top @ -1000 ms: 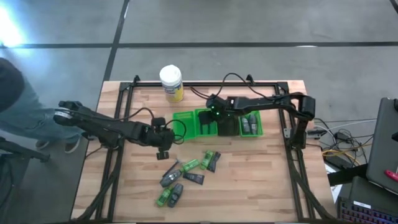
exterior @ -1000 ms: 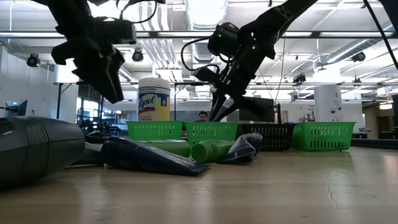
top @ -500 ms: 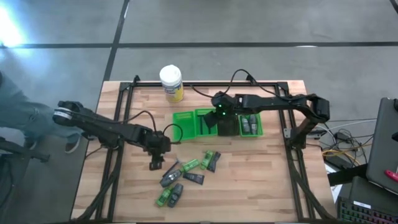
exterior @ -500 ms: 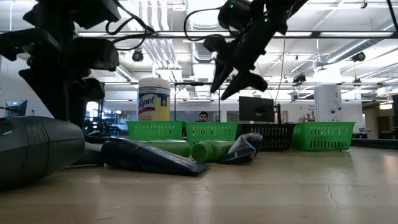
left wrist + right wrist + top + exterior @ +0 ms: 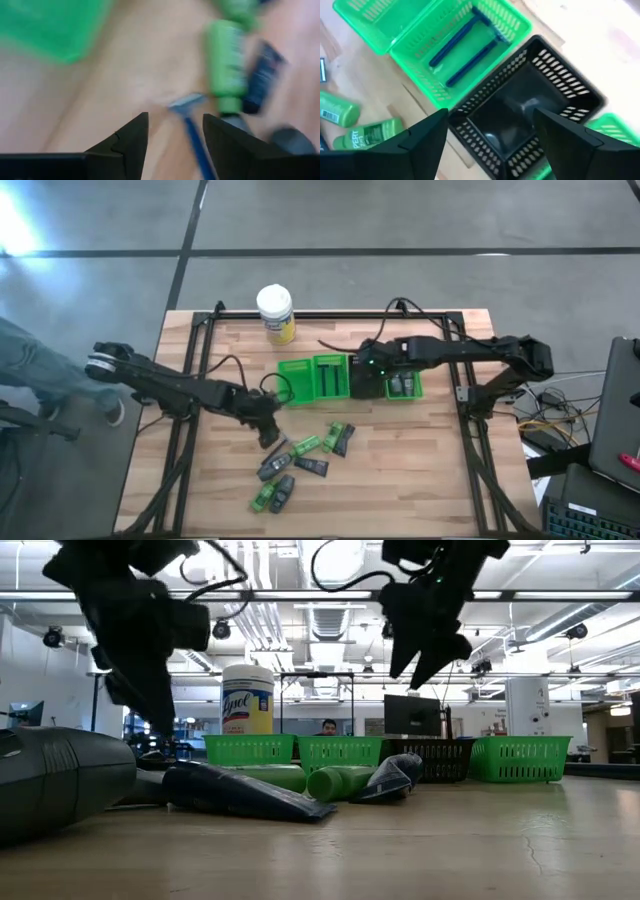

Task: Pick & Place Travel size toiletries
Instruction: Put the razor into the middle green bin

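Left gripper (image 5: 172, 131) hung with its jaws parted and empty just above the blue razor (image 5: 191, 127) lying on the wooden table (image 5: 420, 470), beside the green bottles (image 5: 305, 445) and dark tubes (image 5: 312, 467). Thin, light and stiff, the razor would likely skate on the wood, so a pinch across the middle of its handle looked safest. Right gripper (image 5: 487, 132) stood spread wide and empty over the black tray (image 5: 530, 115), next to a green tray (image 5: 455, 40) holding two razors (image 5: 465, 50).
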Robot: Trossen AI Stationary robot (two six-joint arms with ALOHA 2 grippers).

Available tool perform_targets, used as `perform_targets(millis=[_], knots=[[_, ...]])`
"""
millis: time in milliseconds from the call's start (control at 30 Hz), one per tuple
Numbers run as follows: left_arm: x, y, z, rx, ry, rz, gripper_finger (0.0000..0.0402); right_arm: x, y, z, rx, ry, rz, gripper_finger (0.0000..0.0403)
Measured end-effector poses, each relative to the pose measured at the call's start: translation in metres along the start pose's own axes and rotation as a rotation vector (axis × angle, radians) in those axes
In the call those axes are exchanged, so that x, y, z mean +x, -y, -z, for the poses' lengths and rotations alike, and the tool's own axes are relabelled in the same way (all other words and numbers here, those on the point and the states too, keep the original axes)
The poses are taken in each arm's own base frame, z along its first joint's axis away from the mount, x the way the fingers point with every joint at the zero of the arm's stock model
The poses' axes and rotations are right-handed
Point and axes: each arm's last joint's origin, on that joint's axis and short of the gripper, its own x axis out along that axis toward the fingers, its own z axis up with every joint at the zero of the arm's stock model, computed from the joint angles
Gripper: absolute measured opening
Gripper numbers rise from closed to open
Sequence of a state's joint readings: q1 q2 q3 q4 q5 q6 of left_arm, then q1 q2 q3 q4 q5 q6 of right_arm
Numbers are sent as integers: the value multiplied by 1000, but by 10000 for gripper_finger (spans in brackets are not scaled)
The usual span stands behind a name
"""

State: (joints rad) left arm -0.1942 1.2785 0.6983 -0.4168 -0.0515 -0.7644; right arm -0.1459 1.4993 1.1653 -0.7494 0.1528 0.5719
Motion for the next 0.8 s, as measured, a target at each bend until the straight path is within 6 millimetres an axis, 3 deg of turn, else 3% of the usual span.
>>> perform_targets(millis=[167,333,533,800], knots=[[-2,-1,1,-155,13,-62,187,-13,10,11,-25,24,-11,295],[-3,8,5,-184,18,-26,213,-18,22,22,-26,47,-14,286],[-3,25,13,1,18,54,243,-11,33,34,21,46,-7,272],[8,33,24,-10,-22,21,229,-6,34,36,40,41,-11,255]])
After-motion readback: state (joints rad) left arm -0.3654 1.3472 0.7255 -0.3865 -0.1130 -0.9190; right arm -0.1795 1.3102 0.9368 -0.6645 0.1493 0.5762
